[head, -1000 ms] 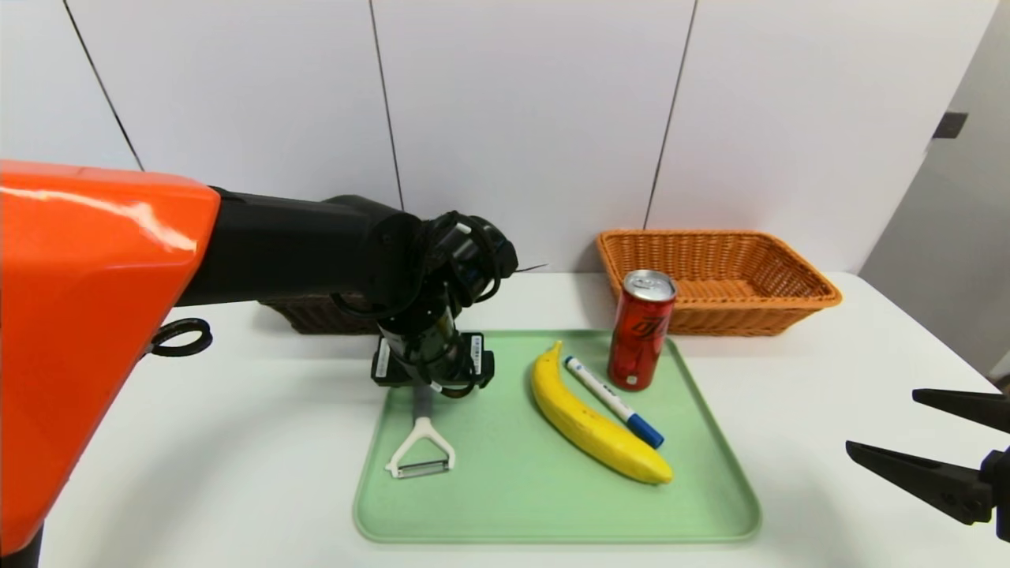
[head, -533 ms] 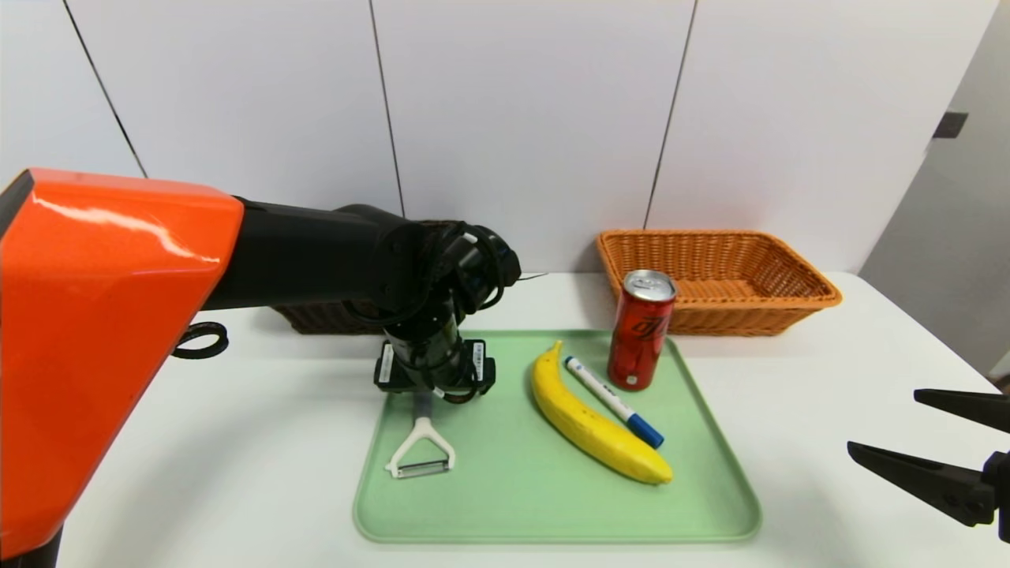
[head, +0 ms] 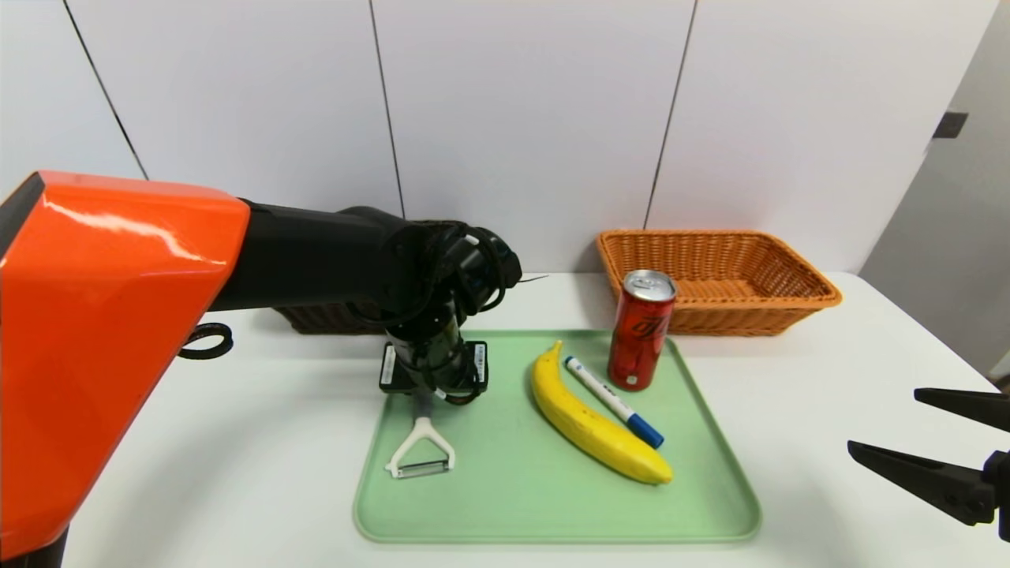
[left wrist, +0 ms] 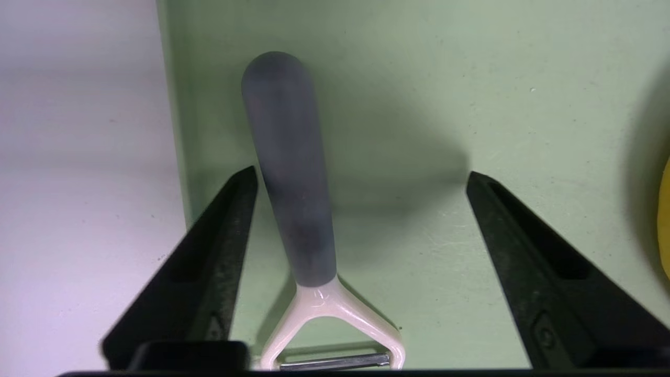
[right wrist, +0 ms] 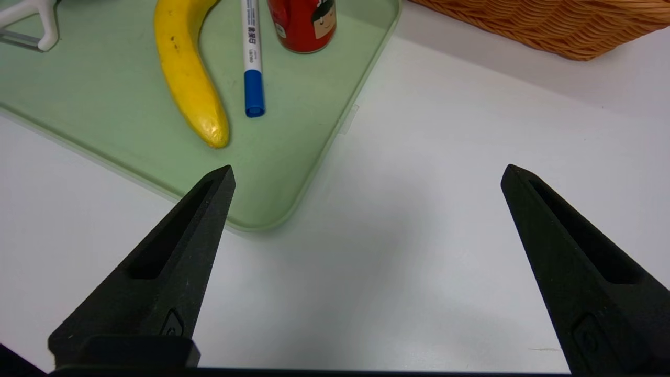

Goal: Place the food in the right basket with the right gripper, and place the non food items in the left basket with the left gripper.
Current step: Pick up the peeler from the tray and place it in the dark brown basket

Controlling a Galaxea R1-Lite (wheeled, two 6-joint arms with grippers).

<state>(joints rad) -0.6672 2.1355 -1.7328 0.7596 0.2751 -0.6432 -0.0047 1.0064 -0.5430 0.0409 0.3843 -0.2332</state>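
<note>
White tabletop under a green tray (head: 552, 513) at centre frame. On it, from left to right, lie the peeler (head: 420, 454), banana (head: 592, 426), marker (head: 614, 401) and upright can (head: 641, 330). Left gripper (left wrist: 361, 180) straddles the peeler's grey handle, fingers apart, not clamped. Right gripper (right wrist: 366, 175) hangs spread wide and empty at lower right. Orange basket (head: 714, 276) sits upper right; brown basket (head: 316, 315) is mostly hidden behind the left arm.
</note>
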